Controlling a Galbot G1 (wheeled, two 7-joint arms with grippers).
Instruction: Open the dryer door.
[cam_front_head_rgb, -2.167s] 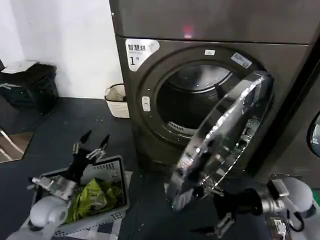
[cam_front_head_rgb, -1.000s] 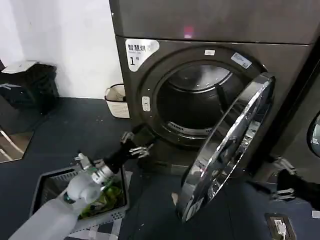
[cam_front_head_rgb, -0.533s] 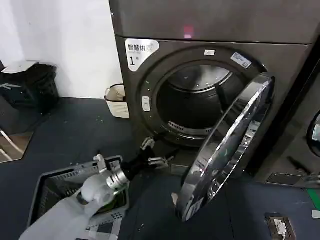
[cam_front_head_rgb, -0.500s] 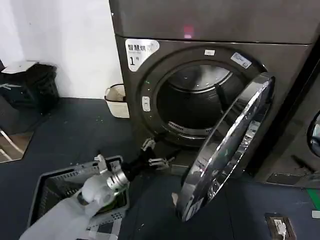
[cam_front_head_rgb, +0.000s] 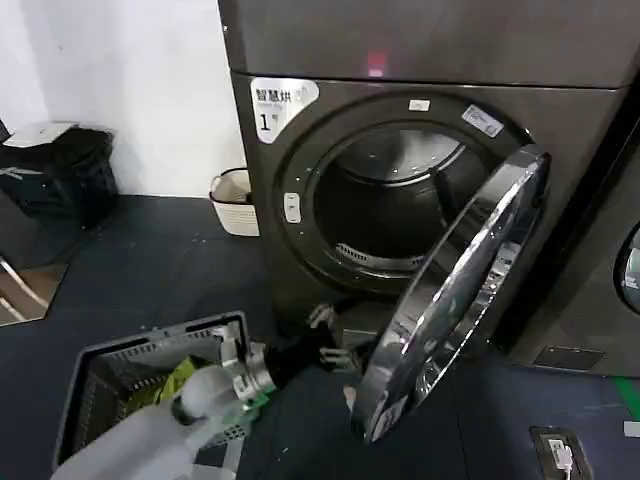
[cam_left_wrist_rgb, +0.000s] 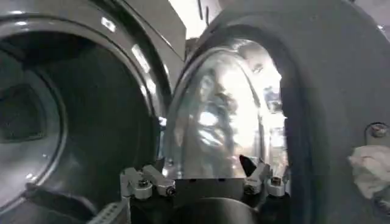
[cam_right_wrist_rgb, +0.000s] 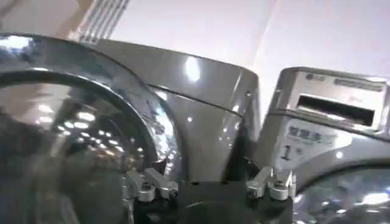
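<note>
Left claw (cam_front_head_rgb: 338, 338), fingers spread, hovers beside round chrome-ringed dryer door (cam_front_head_rgb: 455, 290).

Dim room, floor (cam_front_head_rgb: 120, 270) dark; the white wall (cam_front_head_rgb: 130, 90) catches the brightest light; glare streaks along the door (cam_front_head_rgb: 455, 300) ring; drum (cam_front_head_rgb: 385, 200) interior deep in shadow; left wrist view soft, door glass blown out with glare; right wrist view hazy with specular spots.

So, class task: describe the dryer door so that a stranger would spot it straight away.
Start at the big dark grey dryer marked with a "1" label. Swung out from its round opening, hinged on the right, hangs the large round porthole door. Its wide shiny chrome ring sets it apart.
</note>
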